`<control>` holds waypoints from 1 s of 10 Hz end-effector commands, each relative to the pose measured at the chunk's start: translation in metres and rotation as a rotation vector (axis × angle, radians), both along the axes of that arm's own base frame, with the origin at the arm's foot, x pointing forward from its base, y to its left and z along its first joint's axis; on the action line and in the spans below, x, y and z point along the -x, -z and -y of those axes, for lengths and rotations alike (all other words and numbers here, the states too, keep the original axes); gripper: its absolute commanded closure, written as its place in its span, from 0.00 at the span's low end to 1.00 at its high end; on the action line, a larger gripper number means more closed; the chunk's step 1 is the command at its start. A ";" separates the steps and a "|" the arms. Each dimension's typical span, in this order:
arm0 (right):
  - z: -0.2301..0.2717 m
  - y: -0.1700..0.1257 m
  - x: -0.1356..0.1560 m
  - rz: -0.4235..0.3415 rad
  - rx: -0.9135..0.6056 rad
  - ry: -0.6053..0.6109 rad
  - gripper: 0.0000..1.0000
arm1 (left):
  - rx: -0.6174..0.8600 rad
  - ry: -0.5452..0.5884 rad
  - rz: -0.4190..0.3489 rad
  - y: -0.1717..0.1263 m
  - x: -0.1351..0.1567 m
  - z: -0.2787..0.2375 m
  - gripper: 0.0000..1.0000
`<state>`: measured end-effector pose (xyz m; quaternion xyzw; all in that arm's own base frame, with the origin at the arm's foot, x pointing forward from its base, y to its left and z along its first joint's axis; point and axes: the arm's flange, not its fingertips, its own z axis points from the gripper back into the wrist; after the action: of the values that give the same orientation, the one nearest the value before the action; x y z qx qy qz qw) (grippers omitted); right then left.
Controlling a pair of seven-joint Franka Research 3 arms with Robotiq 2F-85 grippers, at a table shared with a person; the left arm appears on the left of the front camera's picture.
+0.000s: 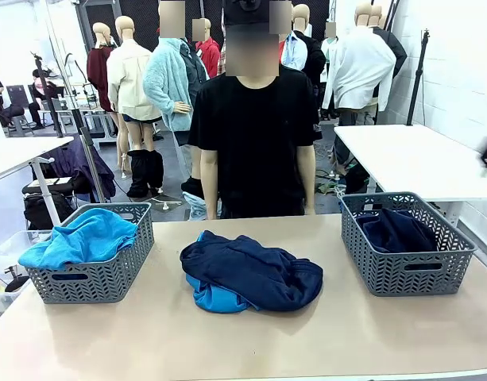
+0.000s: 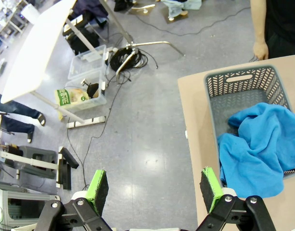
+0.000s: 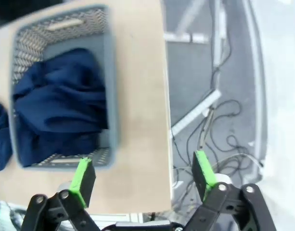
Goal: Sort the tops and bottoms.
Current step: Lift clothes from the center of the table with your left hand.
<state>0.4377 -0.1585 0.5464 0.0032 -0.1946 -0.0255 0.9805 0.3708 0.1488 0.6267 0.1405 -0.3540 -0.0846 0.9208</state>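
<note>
In the middle of the table a dark navy bottom (image 1: 255,270) lies crumpled over a sky-blue top (image 1: 211,298). Another blue top (image 1: 84,236) (image 2: 258,154) fills the left grey mesh basket (image 1: 92,278) (image 2: 243,82) and hangs over its rim. A navy bottom (image 1: 394,228) (image 3: 58,106) lies in the right basket (image 1: 406,266) (image 3: 109,96). My left gripper (image 2: 154,187) is open with nothing in it, hanging over the floor beside the table's left edge. My right gripper (image 3: 142,173) is open and empty too, high over the table's right edge next to the right basket.
A person in a black T-shirt (image 1: 255,143) stands at the far side, one hand (image 2: 259,49) by the left basket. A white table (image 1: 418,159) stands to the back right. Cables, plastic boxes (image 2: 87,86) and a stand lie on the floor left of the table.
</note>
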 end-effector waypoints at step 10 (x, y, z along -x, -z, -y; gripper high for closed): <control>0.084 0.037 0.026 0.011 -0.140 0.211 0.00 | -0.064 0.712 -0.049 -0.009 0.016 0.220 0.00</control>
<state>0.4139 -0.2416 0.5091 0.0597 -0.2067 -0.1430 0.9661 0.3555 -0.0633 0.6427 0.0552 -0.3741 -0.3468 0.8583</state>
